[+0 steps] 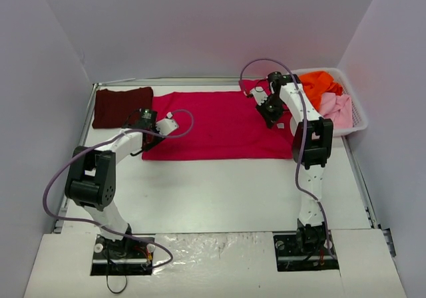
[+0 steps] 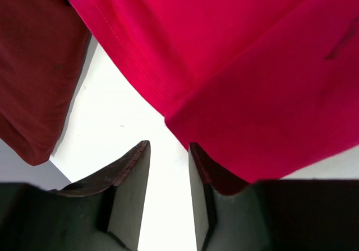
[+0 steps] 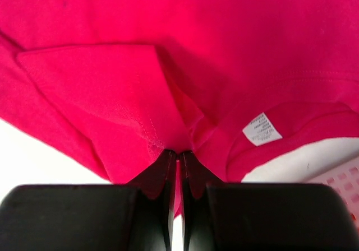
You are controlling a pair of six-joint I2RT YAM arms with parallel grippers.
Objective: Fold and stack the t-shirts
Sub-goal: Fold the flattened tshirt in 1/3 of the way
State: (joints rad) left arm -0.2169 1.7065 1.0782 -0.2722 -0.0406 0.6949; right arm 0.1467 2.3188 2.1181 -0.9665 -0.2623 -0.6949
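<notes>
Table (image 1: 219,185): white, carrying everything below.
Crimson t-shirt (image 1: 213,128): spread flat across the middle of the table, between my two arms.
Mesh basket (image 1: 358,122): white, at the far right edge, holding the orange t-shirt (image 1: 319,82) and pale pink t-shirt (image 1: 336,108).
Maroon t-shirt (image 1: 120,105): folded at the far left, just beside the crimson one.
My right claw (image 3: 178,153): pinched tight on a fold of crimson cloth near the collar.
My left claw (image 2: 168,144): jaws apart over bare table at the crimson shirt's left corner.
Collar tag (image 3: 262,129): white, inside the neckline.
</notes>
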